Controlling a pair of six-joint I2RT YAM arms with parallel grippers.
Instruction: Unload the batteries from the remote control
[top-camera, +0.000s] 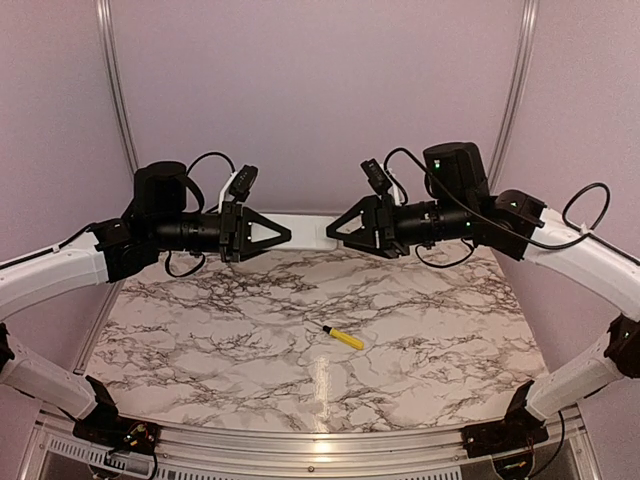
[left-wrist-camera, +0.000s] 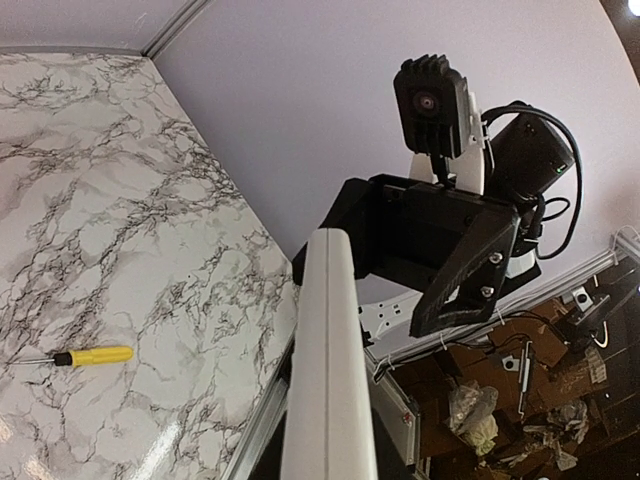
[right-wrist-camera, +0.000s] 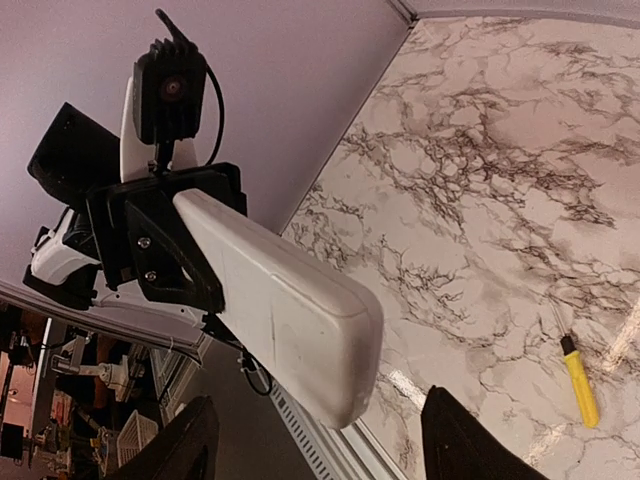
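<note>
Hovering at 12 o'clock above the bench, the remote control is pinched by the left fingers, the right fingers spread around its free end, and no batteries show, so unloading seems hardly begun

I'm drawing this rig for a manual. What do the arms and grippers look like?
The left arm and right arm have white link shells and black cylindrical joints. The left gripper and right gripper are black, triangular frames. Black cables loop over each wrist; small green lights dot the right arm.
</note>
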